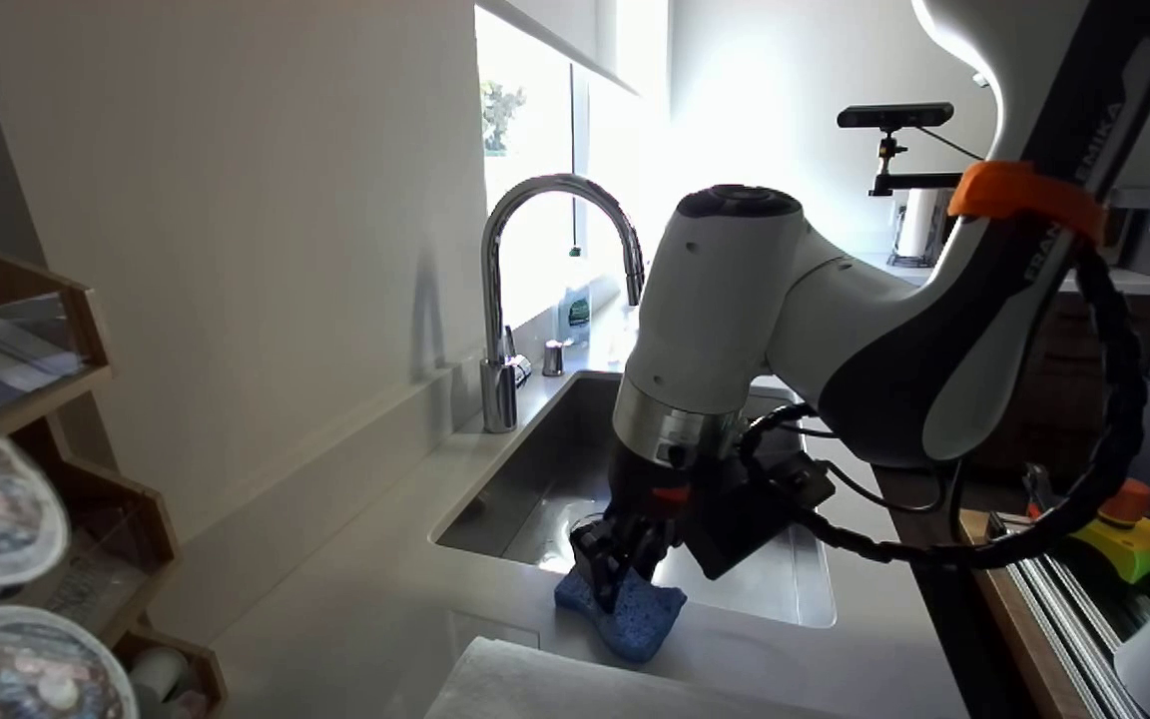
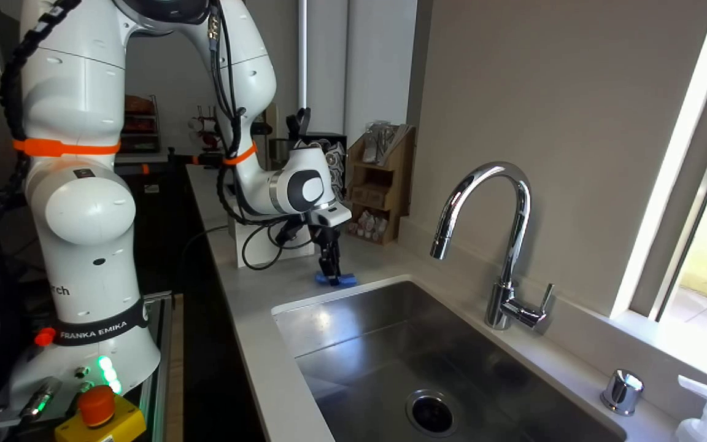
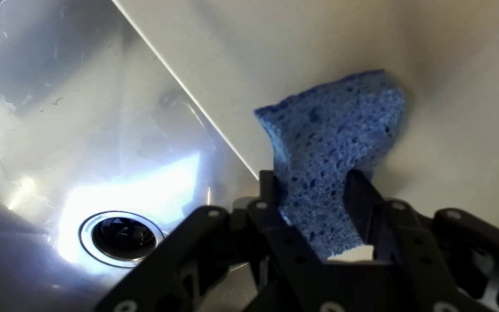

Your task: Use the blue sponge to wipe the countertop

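Note:
The blue sponge (image 1: 635, 614) lies on the pale countertop (image 1: 365, 564) beside the sink's end edge. It also shows low on the counter in an exterior view (image 2: 346, 280). In the wrist view the blue sponge (image 3: 332, 134) is narrowed and bent between the two black fingers. My gripper (image 3: 312, 190) points down and is shut on it, with one finger on each side. The sponge's far end spreads out over the countertop (image 3: 461, 130). The gripper also shows in both exterior views (image 1: 613, 584) (image 2: 331, 275). The sponge's underside is hidden.
The steel sink (image 2: 378, 368) lies right beside the sponge. A tall chrome faucet (image 2: 520, 221) stands at its wall side. A white flat-sided object (image 2: 261, 245) stands close behind the gripper. A wooden shelf unit (image 2: 404, 178) stands against the wall. A soap dispenser (image 2: 706, 414) stands by the window.

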Robot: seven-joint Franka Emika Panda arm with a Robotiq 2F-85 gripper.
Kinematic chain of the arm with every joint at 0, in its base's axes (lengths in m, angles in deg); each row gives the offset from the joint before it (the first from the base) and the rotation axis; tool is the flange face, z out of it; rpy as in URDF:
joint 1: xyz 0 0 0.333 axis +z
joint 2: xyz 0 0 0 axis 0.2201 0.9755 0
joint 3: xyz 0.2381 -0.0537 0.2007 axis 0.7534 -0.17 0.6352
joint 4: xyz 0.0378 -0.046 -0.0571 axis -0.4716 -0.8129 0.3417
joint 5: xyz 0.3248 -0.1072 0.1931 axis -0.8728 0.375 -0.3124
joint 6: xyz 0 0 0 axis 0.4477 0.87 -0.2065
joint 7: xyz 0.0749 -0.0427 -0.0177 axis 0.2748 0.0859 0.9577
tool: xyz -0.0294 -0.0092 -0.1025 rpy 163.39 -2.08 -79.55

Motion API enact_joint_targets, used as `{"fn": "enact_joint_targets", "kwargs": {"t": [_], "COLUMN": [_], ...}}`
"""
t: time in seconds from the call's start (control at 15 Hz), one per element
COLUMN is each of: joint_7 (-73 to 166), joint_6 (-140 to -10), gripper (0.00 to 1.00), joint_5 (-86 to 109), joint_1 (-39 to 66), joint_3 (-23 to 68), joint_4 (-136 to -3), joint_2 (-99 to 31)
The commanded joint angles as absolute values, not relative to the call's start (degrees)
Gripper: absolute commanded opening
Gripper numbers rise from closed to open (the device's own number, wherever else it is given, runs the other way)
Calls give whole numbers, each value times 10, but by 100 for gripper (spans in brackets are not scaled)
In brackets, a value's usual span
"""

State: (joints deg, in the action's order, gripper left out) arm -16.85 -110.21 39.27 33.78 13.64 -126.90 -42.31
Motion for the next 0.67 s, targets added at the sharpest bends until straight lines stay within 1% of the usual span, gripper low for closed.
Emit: {"fn": "enact_joint_targets", "kwargs": {"t": [0.0, 0.07, 0.27, 0.6], "joint_7": [-191, -193, -176, -170], "joint_6": [-1131, -1131, -1140, -1145], "gripper": [17, 13, 9, 9], "joint_5": [404, 407, 396, 397], "joint_1": [347, 348, 345, 339], "joint_3": [135, 134, 142, 140], "joint_4": [-1260, -1257, -1250, -1241], "joint_2": [-390, -388, -375, -367]}}
